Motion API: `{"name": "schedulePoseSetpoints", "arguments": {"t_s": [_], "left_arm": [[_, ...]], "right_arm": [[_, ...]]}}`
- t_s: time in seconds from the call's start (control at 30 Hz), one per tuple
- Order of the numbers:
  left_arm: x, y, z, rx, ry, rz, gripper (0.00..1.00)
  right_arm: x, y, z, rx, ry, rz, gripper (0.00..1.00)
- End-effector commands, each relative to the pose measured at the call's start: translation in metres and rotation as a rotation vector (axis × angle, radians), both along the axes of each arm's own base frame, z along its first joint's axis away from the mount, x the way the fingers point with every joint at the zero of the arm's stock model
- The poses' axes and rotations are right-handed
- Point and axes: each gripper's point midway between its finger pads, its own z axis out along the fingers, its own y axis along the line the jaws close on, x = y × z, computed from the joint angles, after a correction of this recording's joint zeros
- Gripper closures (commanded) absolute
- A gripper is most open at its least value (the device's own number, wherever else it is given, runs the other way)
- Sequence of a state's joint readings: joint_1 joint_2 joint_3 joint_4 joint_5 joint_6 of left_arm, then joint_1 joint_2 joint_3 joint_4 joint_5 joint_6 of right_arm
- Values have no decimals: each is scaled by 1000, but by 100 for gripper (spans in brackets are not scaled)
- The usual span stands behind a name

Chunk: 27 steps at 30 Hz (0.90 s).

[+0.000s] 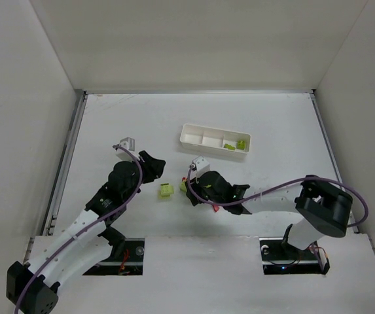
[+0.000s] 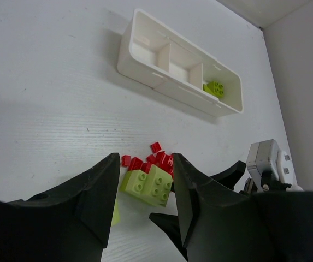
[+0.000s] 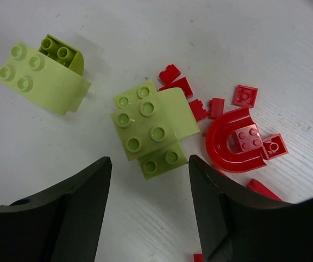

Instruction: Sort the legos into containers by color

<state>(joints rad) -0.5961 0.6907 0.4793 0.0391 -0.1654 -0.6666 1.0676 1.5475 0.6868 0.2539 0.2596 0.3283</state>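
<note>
A long white tray [image 1: 194,135] lies at mid-table; its right compartment holds yellow-green bricks [image 1: 235,145], and its other two look empty. In the left wrist view the tray [image 2: 145,60] holds a yellow-green brick [image 2: 214,88] at its right end. A stacked yellow-green brick [image 3: 148,128] lies just ahead of my open, empty right gripper [image 3: 149,161]. Small red bricks and a red arch [image 3: 235,143] lie to its right, and another yellow-green brick [image 3: 41,76] to its left. My left gripper [image 2: 145,159] is open and empty, above and short of the pile [image 2: 148,185].
My right gripper [image 1: 188,190] and left gripper [image 1: 154,167] are close together near the loose yellow-green brick [image 1: 167,190]. White walls enclose the table on three sides. The right gripper's black fingers [image 2: 224,173] show in the left wrist view.
</note>
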Motion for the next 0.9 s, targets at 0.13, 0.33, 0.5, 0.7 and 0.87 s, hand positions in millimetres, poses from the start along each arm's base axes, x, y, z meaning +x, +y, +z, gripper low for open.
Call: {"name": "schedulePoseSetpoints", "arguments": {"t_s": [0.13, 0.33, 0.5, 0.7, 0.87], "left_arm": [[-3, -3, -1, -34, 20, -32, 59], [-4, -1, 0, -35, 20, -25, 59], [-5, 0, -2, -45, 26, -22, 59], [-6, -3, -2, -48, 29, -28, 59], [-9, -5, 11, -76, 4, -38, 59]], "right_arm": [[9, 22, 10, 33, -27, 26, 40], [16, 25, 1, 10, -29, 4, 42], [23, 22, 7, 22, -56, -40, 47], [25, 24, 13, 63, -66, -62, 56], [24, 21, 26, 103, -70, -82, 70]]}}
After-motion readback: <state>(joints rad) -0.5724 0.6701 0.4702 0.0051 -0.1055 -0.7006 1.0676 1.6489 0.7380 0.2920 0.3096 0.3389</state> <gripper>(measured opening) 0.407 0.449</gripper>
